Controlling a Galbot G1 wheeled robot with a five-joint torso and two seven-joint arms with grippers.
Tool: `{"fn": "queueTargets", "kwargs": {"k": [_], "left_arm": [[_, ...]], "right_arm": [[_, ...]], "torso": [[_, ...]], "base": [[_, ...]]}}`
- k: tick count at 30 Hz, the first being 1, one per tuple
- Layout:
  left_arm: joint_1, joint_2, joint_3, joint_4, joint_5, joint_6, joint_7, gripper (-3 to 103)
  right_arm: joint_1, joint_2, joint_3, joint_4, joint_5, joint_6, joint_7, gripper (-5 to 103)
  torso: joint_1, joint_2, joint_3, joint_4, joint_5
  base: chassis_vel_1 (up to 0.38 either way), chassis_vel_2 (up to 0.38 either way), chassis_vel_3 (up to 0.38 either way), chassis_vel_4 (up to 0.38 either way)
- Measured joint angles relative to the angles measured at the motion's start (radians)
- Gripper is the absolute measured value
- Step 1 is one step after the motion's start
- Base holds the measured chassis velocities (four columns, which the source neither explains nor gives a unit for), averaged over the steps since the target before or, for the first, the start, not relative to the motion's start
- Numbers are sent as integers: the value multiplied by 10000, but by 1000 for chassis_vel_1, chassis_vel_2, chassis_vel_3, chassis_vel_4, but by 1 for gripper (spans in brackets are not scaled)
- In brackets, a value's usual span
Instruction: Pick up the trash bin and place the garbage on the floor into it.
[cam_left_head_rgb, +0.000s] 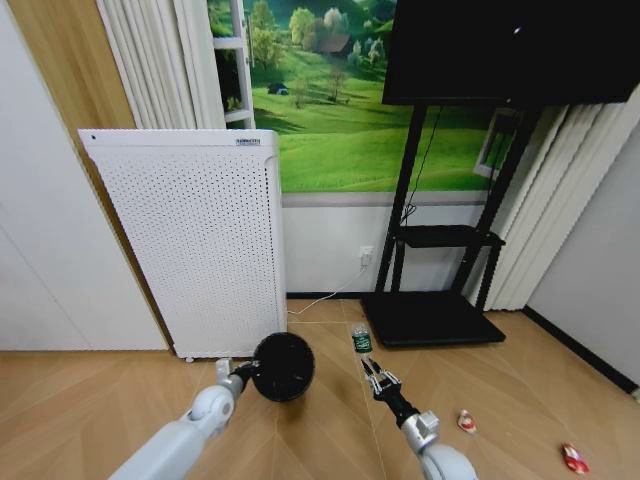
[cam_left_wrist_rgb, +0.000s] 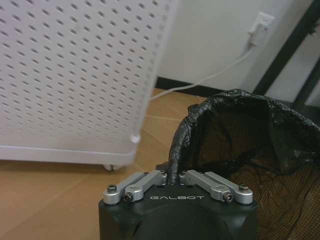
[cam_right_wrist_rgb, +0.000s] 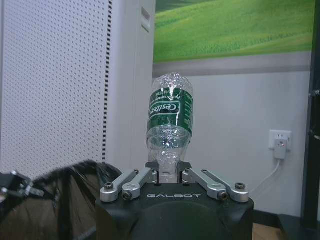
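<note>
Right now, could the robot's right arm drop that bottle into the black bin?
Probably yes. The right gripper holds the bottle just beside the trash bin, which the left gripper holds by its rim, mouth open, with nothing between them.

My left gripper (cam_left_head_rgb: 238, 377) holds the trash bin (cam_left_head_rgb: 283, 366) before the perforated appliance (cam_left_head_rgb: 190, 240); my right gripper (cam_left_head_rgb: 375, 377), beside it, holds the bottle (cam_left_head_rgb: 361, 339). Two wrappers (cam_left_head_rgb: 467, 421) lie on the floor (cam_left_head_rgb: 520, 385) to my right.

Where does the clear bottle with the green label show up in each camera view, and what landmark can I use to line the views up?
Head view: the bottle is held by the right gripper, right of the trash bin.
Left wrist view: not in it; the left gripper pinches the bin's rim.
Right wrist view: bottle centre, clamped by its lower end.
Shared landmark: the white perforated appliance.
</note>
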Motion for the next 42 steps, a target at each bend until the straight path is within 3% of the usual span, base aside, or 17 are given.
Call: {"fn": "queueTargets", "kwargs": {"k": [6,22,34,39,41,42], "left_arm": [[-204,-178,799,-213,-710,95,-212,3],[516,-40,635,-640,-136,88,110,3],[840,-17,602,-1016,-147,18,747,3],[1196,122,347,-1095,-99,17,867,3],[1383,161,196,-1104,48,10,1012,3],[1383,161,196,-1104,48,10,1012,3]], "right_arm": [[-236,46,-124,564,221,29,1,18],[-960,151,-1165,727,-170,573,-570,18],[-623,180,-1792,343,-395,590,-293,15],[-565,85,-1698,293,-335,493,-127,30],[-583,61,-1664,295,-322,487,-125,41],[-583,61,-1664,295,-322,487,-125,41]], "torso": [[-1,0,-1,1,-1],[-2,1,-2,2,-2],[-2,2,-2,1,-2],[-2,2,-2,4,-1],[-2,2,-2,3,-2],[-2,2,-2,3,-2]], "base": [[0,0,0,0],[0,0,0,0],[0,0,0,0],[0,0,0,0],[0,0,0,0],[0,0,0,0]]}}
